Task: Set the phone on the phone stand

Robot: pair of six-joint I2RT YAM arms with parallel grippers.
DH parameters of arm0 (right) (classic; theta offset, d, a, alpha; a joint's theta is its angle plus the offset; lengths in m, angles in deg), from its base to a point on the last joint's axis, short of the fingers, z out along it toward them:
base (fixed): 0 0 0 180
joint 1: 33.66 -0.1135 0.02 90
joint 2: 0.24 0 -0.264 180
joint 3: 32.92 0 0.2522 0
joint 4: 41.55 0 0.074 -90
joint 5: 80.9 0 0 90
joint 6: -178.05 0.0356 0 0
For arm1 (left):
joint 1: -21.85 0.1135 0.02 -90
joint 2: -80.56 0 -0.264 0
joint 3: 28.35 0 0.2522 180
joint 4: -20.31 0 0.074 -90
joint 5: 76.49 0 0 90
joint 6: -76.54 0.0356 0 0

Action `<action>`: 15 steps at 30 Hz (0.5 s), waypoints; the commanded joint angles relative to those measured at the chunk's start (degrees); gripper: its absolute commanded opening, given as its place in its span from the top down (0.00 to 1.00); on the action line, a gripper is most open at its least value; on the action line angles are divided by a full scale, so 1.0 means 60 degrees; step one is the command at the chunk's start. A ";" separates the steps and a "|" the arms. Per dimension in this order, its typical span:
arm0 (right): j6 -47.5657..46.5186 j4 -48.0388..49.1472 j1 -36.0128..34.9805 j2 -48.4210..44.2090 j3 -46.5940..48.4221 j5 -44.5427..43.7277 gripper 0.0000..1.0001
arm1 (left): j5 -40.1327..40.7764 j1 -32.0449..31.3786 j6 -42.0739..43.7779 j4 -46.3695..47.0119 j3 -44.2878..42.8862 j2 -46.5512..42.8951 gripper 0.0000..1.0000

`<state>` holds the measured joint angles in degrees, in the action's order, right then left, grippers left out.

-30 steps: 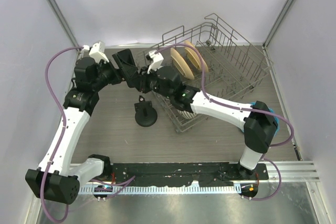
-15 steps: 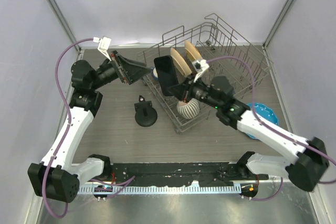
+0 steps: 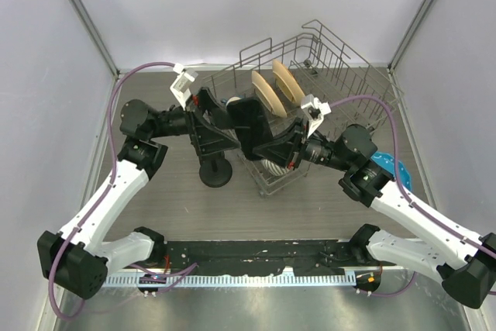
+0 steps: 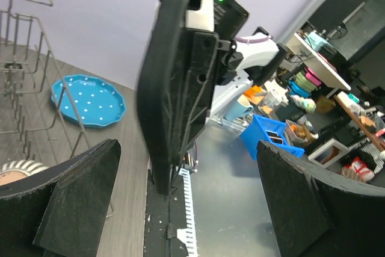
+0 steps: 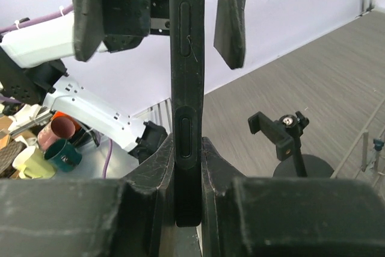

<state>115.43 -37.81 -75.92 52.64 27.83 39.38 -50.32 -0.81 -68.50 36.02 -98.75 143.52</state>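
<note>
Moved: left gripper (image 4: 187, 148), swung in from 10 o'clock to table centre since half a second ago. Its jaws are spread wide, one finger (image 4: 78, 209) on each side of the phone's far end, with gaps showing. Right gripper (image 5: 187, 156): clamped on phone (image 5: 186, 58), held edge-up in the air by the wire rack's (image 3: 333, 75) near corner. Phone stand (image 3: 215, 170): on table, 7 o'clock of the phone, apart from it.
</note>
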 commanded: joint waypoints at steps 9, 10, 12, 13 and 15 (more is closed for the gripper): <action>0.0110 0.1667 -0.0032 -0.0288 -0.0387 0.1545 0.99 | -0.0231 -0.0165 -0.1107 0.1822 0.0065 0.0009 0.30; 0.0154 0.1799 -0.0032 -0.0317 -0.0476 0.1501 0.99 | -0.0216 -0.0165 -0.1341 0.2101 0.0065 0.0097 0.35; 0.0184 0.2077 -0.0046 -0.0362 -0.0666 0.1413 0.99 | -0.0099 -0.0179 -0.2147 0.3214 0.0255 0.0156 0.40; 0.0212 0.2152 -0.0061 -0.0333 -0.0696 0.1384 0.99 | 0.0003 -0.0179 -0.2279 0.3406 0.0299 0.0185 0.47; 0.0198 0.2298 -0.0105 -0.0172 -0.0711 0.1325 0.99 | 0.0077 -0.0165 -0.2310 0.3335 0.0300 0.0186 0.48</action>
<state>115.86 -33.81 -76.01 52.47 22.93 47.27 -51.20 -1.71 -77.62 48.52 -97.25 144.59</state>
